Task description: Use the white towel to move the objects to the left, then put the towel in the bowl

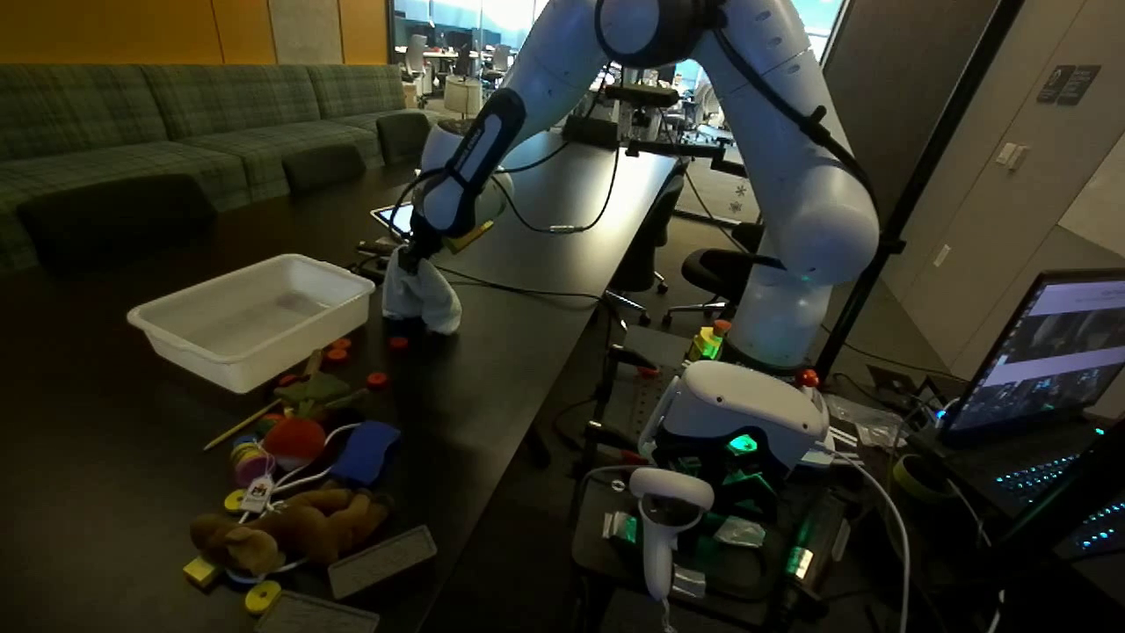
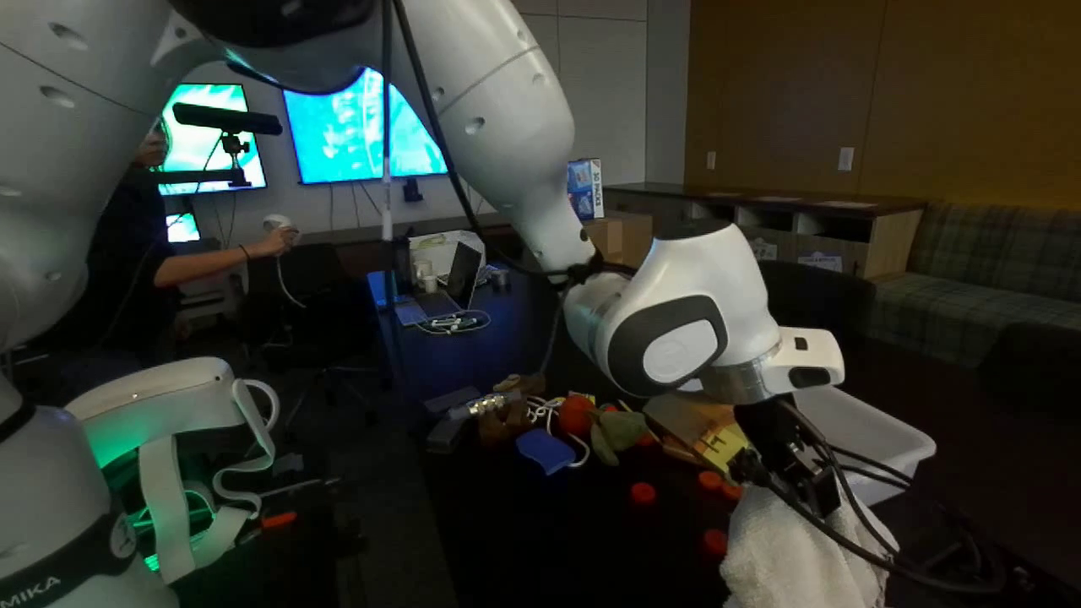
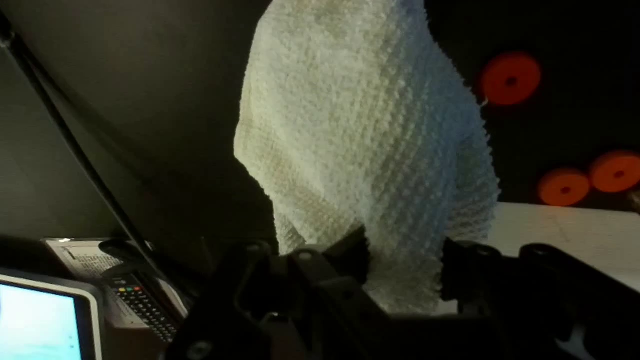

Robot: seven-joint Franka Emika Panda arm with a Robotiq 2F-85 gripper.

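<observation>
My gripper (image 3: pixel 406 267) is shut on the bunched white towel (image 3: pixel 360 125), with towel filling the space between the fingers. The towel hangs down from the gripper in both exterior views (image 1: pixel 424 294) (image 2: pixel 790 549). I cannot tell whether its lower end touches the table. A white rectangular bin (image 1: pixel 303 345), the only bowl-like container, stands beside the towel. Several red discs (image 1: pixel 398 343) lie near the towel and the bin; they also show in the wrist view (image 3: pixel 511 78). A brown plush toy (image 1: pixel 308 527), an orange ball (image 1: pixel 294 441) and a blue sponge (image 1: pixel 365 453) lie further along.
The dark table (image 1: pixel 492 369) has an edge on the robot's side. A tablet (image 3: pixel 40 320), a remote control (image 3: pixel 145 302) and a black cable (image 3: pixel 75 145) lie beside the towel. A stick (image 1: pixel 242 425), yellow pieces (image 1: pixel 262 598) and grey blocks (image 1: pixel 382 561) lie among the objects.
</observation>
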